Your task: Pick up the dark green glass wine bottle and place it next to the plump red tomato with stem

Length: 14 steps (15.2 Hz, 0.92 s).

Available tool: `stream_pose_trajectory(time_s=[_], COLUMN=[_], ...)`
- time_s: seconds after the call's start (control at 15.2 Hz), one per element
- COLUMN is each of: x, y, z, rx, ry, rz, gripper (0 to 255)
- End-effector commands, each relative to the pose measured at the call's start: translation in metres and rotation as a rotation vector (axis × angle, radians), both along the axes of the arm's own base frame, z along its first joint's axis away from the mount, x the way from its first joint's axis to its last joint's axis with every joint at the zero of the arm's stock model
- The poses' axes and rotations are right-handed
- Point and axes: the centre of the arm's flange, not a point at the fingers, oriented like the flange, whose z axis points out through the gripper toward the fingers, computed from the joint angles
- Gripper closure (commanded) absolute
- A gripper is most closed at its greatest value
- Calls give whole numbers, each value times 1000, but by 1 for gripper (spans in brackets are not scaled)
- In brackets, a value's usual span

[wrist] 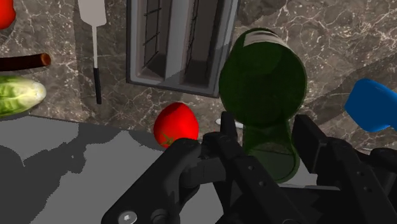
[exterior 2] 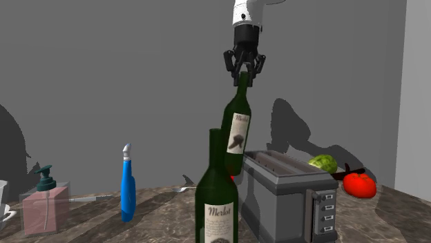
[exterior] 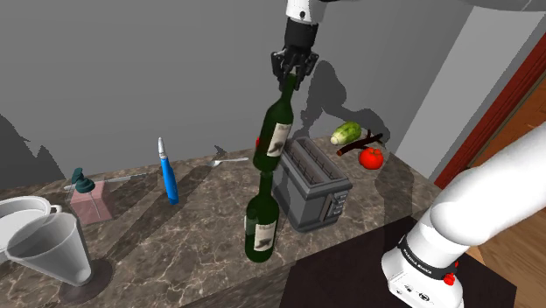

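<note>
Shoulder view, left to right:
- white pot [exterior: 21,213], cut off by the frame edge. A grey pitcher [exterior: 51,249] in front covers its lower part.
- pink soap dispenser [exterior: 87,199] and blue spray bottle [exterior: 166,175], both standing on the dark marble counter [exterior: 175,262]. In the wrist view the spray bottle is just a blue corner [wrist: 372,105] past one finger.
- thin grey utensil [exterior: 229,160] by the wall. Can't tell what kind.
- spare wine bottle [exterior: 262,226] upright near the counter's front edge. The second exterior view cuts off its base [exterior 2: 217,203].
- gripper [exterior: 295,74] [exterior 2: 243,69] [wrist: 267,137] clamped on the top of the neck of the held wine bottle [exterior: 274,136] [exterior 2: 237,131] [wrist: 264,79]. The bottle is dark green, off the counter, and hangs tilted by the toaster's back-left corner. The fingers hide its mouth.
- small tomato [exterior: 259,142] is only a red sliver behind the held bottle. The wrist view shows it whole with a green stem star [wrist: 175,124], on the counter just beside the toaster's end.
- grey two-slot toaster [exterior: 311,185].
- lettuce [exterior: 346,133], a dark stick [exterior: 360,144], then the right tomato [exterior: 372,157] [exterior 2: 359,184]. Its stem is hard to make out. The toaster sits between it and the held bottle, well apart.
- white arm link [exterior: 472,219] blocks the counter's near right corner.
</note>
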Motion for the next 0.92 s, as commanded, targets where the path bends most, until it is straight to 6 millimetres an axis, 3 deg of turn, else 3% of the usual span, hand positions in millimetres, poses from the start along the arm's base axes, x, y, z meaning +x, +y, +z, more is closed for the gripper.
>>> stream_pose_trajectory(time_s=[0.0, 0.86], x=[-12, -93], y=[-25, -176], z=[1, 1], rx=[-2, -2], ry=[4, 4], rz=[-1, -1], gripper=[255, 255])
